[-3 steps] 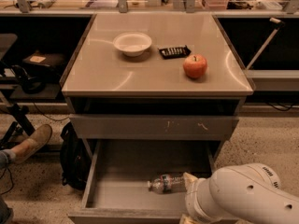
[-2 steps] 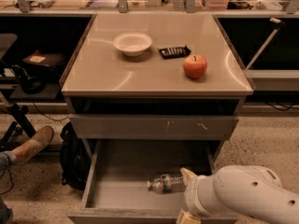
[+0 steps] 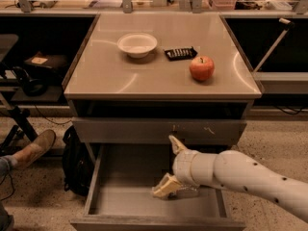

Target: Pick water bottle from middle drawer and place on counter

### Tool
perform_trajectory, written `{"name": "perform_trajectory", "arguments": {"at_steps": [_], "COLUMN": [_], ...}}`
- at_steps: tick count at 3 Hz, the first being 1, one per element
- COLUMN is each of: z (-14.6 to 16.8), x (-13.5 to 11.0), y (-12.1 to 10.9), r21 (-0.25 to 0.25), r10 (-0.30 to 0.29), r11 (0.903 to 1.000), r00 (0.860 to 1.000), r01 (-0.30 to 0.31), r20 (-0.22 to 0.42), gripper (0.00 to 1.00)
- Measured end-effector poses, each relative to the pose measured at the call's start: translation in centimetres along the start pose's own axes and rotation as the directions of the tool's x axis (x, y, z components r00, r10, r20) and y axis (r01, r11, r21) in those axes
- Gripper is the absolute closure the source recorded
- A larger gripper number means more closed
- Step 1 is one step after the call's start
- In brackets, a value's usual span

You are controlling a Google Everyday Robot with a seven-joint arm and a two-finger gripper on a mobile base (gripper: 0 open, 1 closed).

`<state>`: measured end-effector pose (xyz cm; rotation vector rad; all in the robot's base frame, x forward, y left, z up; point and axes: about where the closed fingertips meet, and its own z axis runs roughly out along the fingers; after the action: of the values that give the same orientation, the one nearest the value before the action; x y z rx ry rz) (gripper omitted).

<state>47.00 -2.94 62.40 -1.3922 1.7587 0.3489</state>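
Observation:
The middle drawer (image 3: 120, 191) is pulled out, grey with a flat floor. The water bottle (image 3: 188, 192) lies on its side on the drawer floor, mostly hidden by my gripper; only a clear bit shows beneath the wrist. My gripper (image 3: 170, 166) reaches into the drawer from the right on a white arm. It is open, with one finger pointing up near the drawer front above and the other finger (image 3: 165, 186) lying low over the bottle. The beige counter (image 3: 159, 81) is above.
On the counter stand a white bowl (image 3: 137, 44), a black flat object (image 3: 180, 53) and a red apple (image 3: 201, 68). A closed scratched drawer front (image 3: 144, 130) sits above the open drawer. A black bag (image 3: 77, 162) and a person's shoe (image 3: 34, 148) are at the left on the floor.
My arm has pushed further left and into the drawer. The gripper, at the bottle's right end before, now shows open over the bottle, which it largely covers.

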Motion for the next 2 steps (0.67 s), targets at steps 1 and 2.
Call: {"name": "perform_trajectory", "arguments": {"at_steps": [1,2], "z": [1.5,2.2], "x": [1.3,2.5], "y": [0.6,0.7], "r21": [-0.022,-0.003], "r10": [0.047,0.011], "r11": [0.9987,0.9999], "r00": [0.998,0.999], "r01": [-0.047,-0.011], "r20": [0.029,-0.041], "gripper": [0.00,0.00]}}
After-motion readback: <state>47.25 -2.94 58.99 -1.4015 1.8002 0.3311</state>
